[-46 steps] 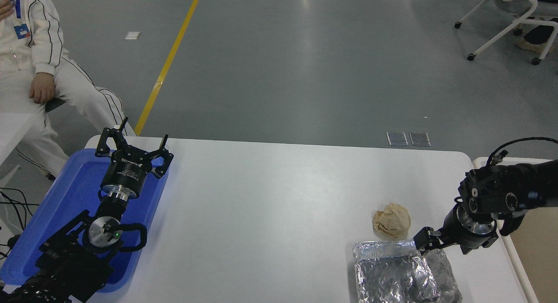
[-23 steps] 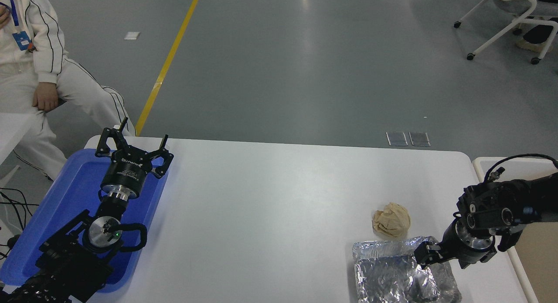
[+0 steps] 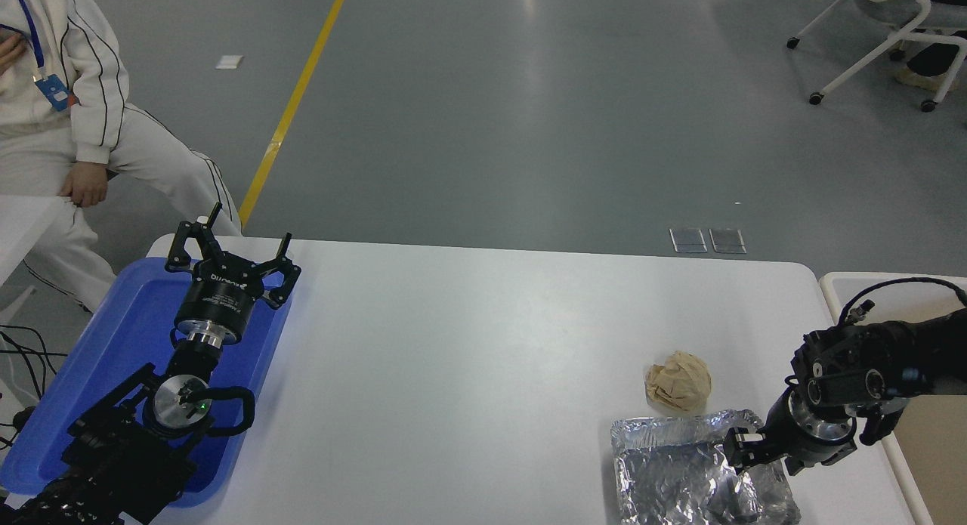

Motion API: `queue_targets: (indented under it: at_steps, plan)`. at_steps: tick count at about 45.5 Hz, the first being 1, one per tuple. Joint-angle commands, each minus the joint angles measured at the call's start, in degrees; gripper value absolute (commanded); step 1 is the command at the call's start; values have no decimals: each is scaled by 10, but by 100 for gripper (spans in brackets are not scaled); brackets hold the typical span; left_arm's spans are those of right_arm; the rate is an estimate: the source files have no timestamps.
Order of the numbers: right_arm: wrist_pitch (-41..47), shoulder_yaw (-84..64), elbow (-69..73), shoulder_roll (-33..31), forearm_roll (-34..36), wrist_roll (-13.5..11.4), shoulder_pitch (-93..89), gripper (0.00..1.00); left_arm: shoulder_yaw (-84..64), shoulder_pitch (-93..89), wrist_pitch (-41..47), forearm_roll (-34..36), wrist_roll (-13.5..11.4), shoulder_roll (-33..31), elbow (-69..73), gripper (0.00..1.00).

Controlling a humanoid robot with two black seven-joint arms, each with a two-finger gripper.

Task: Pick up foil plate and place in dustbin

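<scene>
One foil plate [image 3: 680, 472] lies at the tabletop's [image 3: 468, 344] near right corner, partly cut off, its long axis seemingly along the near edge. Right gripper [image 3: 736, 449] is low over its right rim; finger state cannot be told. Risks: thin foil may crumple or slip; the paper ball [image 3: 678, 381] just beside may be nudged. Dustbin [image 3: 838, 283] stands past the right edge. Left gripper [image 3: 227, 245], fingers spread, is parked over the blue tray [image 3: 113, 344].

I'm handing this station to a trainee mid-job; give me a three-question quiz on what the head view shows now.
1. True or false: the paper ball lies inside the foil plate.
2. Which pincer is over the foil plate: A left, B right?
3. Fill in: the left arm is parked over the ____ tray.

Key: 1 false, it sits on the table just beyond the plate's far rim. 2 B. 3 blue.
</scene>
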Motion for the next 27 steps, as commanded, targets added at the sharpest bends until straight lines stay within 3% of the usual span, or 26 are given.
queue_targets:
  at_steps: [1,4,10,27]
  plan:
    - [11,0,2,-4,7,0,0,16,0,0,0,0,0,0,0,100]
    - [38,1,2,-4,8,1,0,0,0,0,0,0,0,0,0,100]
    - [110,4,-1,-5,11,1,7,0,0,0,0,0,0,0,0,100]
    - [145,-5,-1,-32,42,1,48,0,0,0,0,0,0,0,0,100]
